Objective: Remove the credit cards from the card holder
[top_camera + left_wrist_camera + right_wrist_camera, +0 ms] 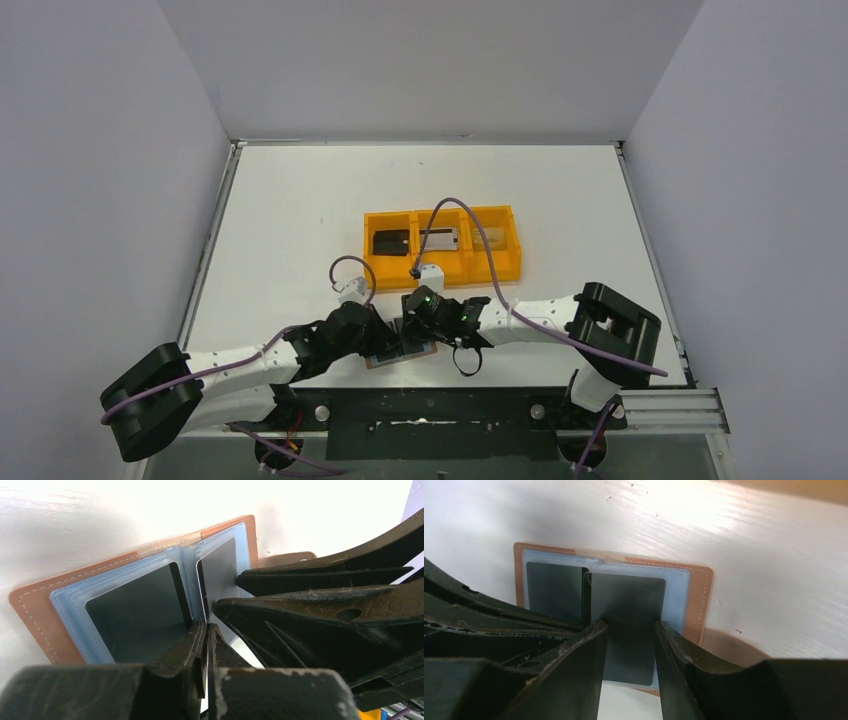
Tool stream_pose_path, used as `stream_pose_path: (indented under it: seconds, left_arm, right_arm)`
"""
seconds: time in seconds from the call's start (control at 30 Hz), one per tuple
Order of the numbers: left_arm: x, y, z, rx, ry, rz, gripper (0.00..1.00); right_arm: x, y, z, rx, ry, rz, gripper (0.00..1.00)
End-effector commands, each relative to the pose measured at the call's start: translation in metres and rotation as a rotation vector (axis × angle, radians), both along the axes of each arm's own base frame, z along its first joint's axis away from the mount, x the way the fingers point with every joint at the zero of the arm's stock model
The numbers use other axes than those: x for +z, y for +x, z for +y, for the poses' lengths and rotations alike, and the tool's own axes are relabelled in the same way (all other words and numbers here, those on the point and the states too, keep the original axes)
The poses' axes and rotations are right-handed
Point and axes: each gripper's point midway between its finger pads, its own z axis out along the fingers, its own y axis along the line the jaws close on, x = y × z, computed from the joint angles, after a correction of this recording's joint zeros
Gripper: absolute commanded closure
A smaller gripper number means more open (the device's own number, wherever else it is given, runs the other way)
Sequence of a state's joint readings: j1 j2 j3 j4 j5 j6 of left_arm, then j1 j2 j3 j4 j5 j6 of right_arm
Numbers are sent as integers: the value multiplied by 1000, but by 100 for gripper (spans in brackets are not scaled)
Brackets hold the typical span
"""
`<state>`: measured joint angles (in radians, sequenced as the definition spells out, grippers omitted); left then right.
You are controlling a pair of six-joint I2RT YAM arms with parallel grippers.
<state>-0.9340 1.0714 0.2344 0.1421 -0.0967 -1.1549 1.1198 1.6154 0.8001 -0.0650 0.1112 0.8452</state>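
Note:
The card holder (37,615) lies open on the table, brown leather with a grey-blue two-panel inside (694,605). In the top view only its edge (428,351) shows under both grippers. My left gripper (206,630) is shut on the thin middle leaf that stands up between the panels. My right gripper (629,623) is open above the right panel, with nothing held; its fingers (300,575) reach in beside the left one. In the orange tray (441,273) lie a black credit card (392,241), a silvery one (440,238) and a gold-tan one (488,238).
The tray stands just beyond the grippers, mid-table. Grey walls close in the white table on the left, back and right. The holder's snap tab (729,647) sticks out on its right side. Purple cables loop over the right arm (560,320).

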Motion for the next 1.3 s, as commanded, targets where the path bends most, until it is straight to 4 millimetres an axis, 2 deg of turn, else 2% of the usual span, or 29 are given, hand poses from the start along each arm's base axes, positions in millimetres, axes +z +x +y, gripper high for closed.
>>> stream_pose_path:
  seconds: [0.0,0.2,0.67,0.87,0.97,1.07,1.2,1.27]
  left_arm:
    - [17,8,-7,-19,-27,-55,100]
    - [17,8,-8,-23,-31,-56,100]
    - [17,7,-7,-21,-35,-59,100]
    - [18,8,-6,-16,-35,-60,100]
    - [19,8,-6,-15,-29,-60,100]
    - [20,8,-6,-15,-33,-65,100]
    - [21,9,-5,-12,-27,-64,100]
    - [21,9,-5,-14,-27,-65,100]
  right_arm:
    - [-5,7,-12,-23,-121,-41,59]
    - [6,8,3,-7,-76,-49,52]
    - [29,29,24,-11,59,-42,50]
    - [21,27,29,10,48,-25,49]
    - [15,27,23,-6,10,-16,49]
    - [9,26,13,-30,-42,-20,52]
    - [8,24,10,-38,-34,-15,64]
    - [5,24,7,-42,-51,-14,65]
